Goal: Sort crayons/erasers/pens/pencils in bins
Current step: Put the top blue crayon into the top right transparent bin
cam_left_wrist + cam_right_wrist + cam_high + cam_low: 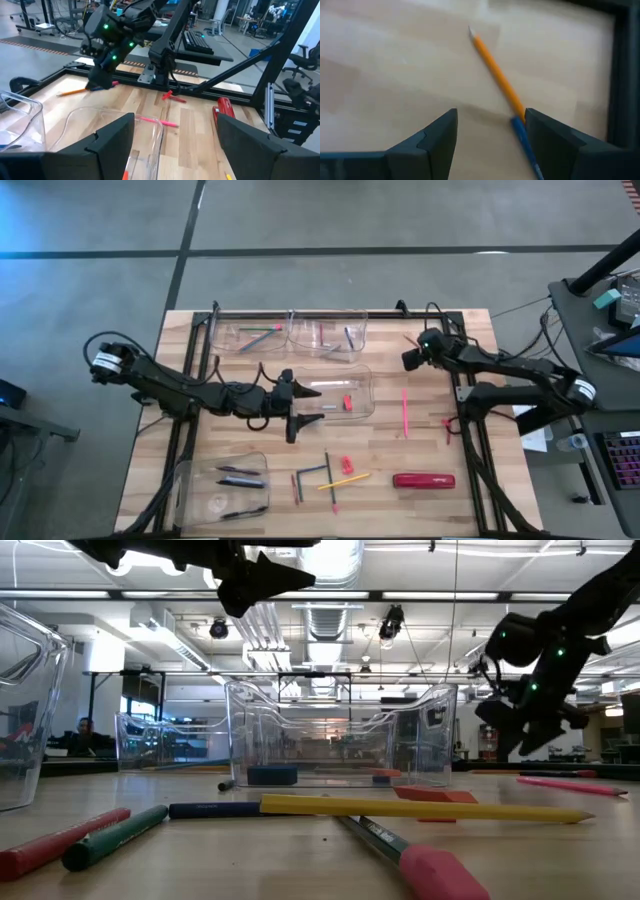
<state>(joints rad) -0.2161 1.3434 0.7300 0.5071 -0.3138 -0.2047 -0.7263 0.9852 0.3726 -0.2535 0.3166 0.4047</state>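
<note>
An orange pencil with a blue end lies flat on the wood near the table's far right corner. My right gripper hovers open just above it, and the blue end shows beside one finger. The same gripper sits at the far right in the high view. My left gripper hangs open and empty over the near left edge of the middle bin, which holds a red eraser. Two more bins stand at the far edge. Another bin stands near left.
A pink pencil and a small red piece lie right of the middle bin. Near the front edge lie red, green and dark sticks, a yellow pencil, a red eraser and a red oblong object. A black frame rail borders the table.
</note>
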